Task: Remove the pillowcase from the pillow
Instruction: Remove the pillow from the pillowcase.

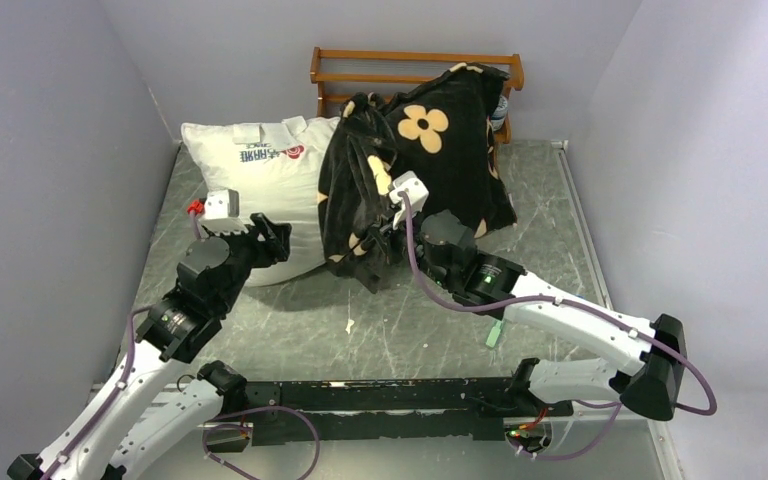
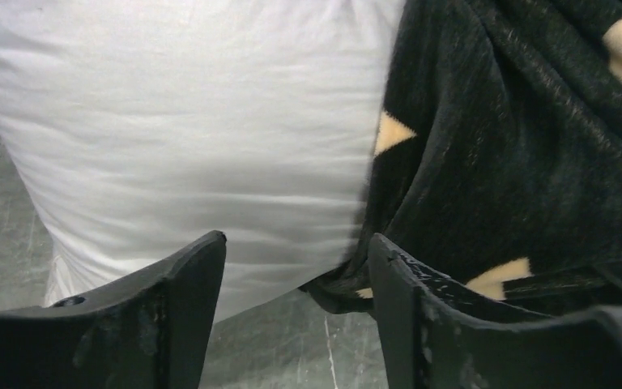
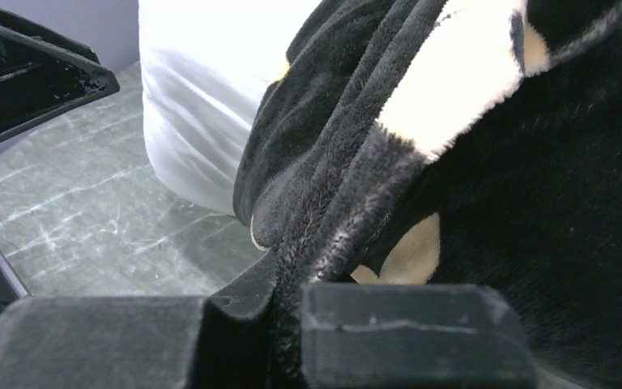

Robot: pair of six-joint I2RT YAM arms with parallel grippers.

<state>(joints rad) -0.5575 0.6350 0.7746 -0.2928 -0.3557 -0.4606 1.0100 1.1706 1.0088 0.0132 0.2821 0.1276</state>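
Note:
The white pillow (image 1: 260, 180) lies at the back left, its left half bare, with a red-and-black logo near its top. The black pillowcase (image 1: 430, 160) with cream flowers is bunched over the pillow's right half. My right gripper (image 1: 375, 250) is shut on a fold of the pillowcase's edge (image 3: 324, 243). My left gripper (image 1: 270, 240) is open and empty at the pillow's near edge, where white pillow (image 2: 194, 138) meets black pillowcase (image 2: 518, 162). Its fingertips (image 2: 202, 259) hold nothing.
A wooden rack (image 1: 360, 65) stands against the back wall behind the pillowcase. Grey walls close in both sides. The grey marbled table top (image 1: 380, 330) lies in front of the pillow. A small green tag (image 1: 495, 332) lies on the table top by the right arm.

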